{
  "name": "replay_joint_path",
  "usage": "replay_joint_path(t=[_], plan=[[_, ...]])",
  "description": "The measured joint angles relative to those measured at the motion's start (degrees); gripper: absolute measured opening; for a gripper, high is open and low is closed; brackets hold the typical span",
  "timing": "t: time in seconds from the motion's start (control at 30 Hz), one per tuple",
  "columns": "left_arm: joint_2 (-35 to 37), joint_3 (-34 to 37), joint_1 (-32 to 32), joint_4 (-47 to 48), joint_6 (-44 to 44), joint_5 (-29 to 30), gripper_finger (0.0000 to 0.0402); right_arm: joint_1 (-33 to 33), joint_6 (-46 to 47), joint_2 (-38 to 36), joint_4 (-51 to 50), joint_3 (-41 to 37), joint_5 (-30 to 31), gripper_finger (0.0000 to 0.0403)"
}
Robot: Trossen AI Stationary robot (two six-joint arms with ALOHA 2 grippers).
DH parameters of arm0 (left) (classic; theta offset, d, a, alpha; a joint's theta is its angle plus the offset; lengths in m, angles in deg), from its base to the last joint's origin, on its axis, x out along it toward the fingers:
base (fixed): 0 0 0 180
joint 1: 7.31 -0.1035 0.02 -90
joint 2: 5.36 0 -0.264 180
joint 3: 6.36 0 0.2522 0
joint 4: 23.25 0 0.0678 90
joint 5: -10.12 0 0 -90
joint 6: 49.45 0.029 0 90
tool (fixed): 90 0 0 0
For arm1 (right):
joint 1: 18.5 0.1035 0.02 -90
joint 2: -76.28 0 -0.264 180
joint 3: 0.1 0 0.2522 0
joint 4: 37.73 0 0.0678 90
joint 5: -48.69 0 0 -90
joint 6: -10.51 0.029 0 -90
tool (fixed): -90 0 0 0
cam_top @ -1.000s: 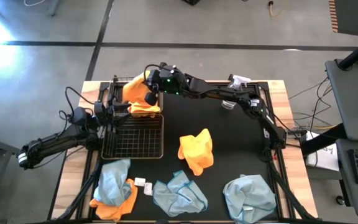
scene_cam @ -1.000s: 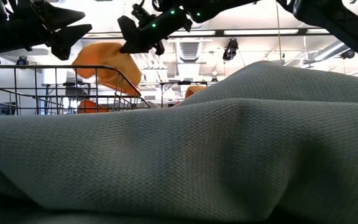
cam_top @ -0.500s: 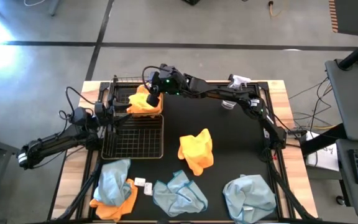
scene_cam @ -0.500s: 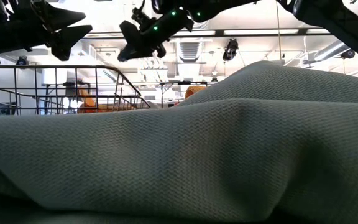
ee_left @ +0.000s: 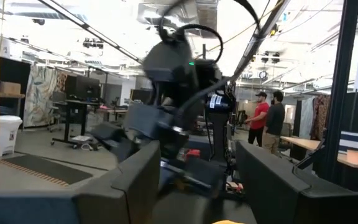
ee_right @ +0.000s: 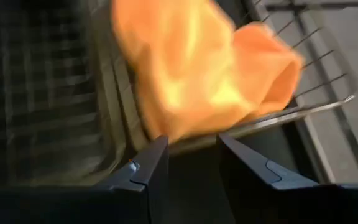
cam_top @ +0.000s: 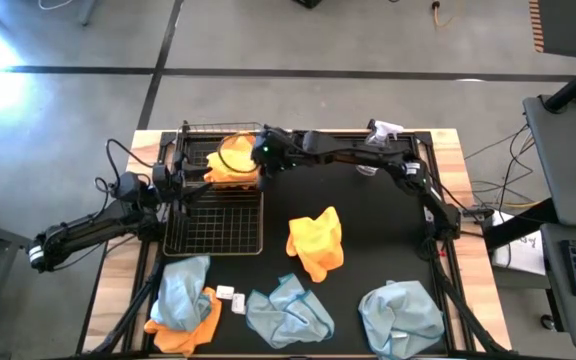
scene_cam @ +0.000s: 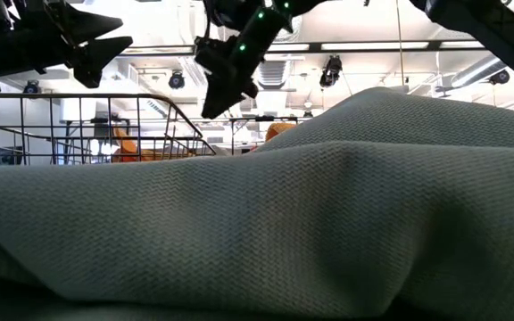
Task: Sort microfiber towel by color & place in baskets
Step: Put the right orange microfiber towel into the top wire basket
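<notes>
1. Orange cloth fills the far basket point(cam_top: 200, 130): one orange towel point(cam_top: 230, 160) lies in it, just ahead of the right gripper point(cam_top: 260, 160). Its fingers are spread apart and hold nothing.
2. So I think one towel is sorted and the rest still wait.
3. Nothing is in the near basket point(cam_top: 214, 220), beside the left gripper point(cam_top: 168, 180). That gripper's fingers are spread wide too, with nothing between them.
4. Still out on the black mat point(cam_top: 388, 230): another orange towel point(cam_top: 315, 241) nearer the front than the right fingers, one blue-grey towel on top of an orange one point(cam_top: 183, 305), a middle blue-grey towel point(cam_top: 288, 310) and a right-side blue-grey towel point(cam_top: 400, 315).
5. Both colours need more picking up.
</notes>
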Motion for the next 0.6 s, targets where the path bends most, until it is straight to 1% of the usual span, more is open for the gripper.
replay_joint_path(t=[0.17, 0.33, 0.6], plan=[[0.0, 0.0, 0.0, -0.02, -0.62, 0.0, 0.0194, 3.09, 0.06, -1.88, -5.86, 0.0, -0.5, 0.0117], [0.0, 0.0, -0.01, -0.04, -2.37, 0.0, 0.0194, 5.96, 2.7, -4.46, -12.11, 0.0, -0.5, 0.0113], [0.0, 0.0, -0.01, -0.21, -4.77, 0.0, 0.0194, 10.04, 11.07, -7.11, -25.35, -0.02, -0.48, 0.0115]])
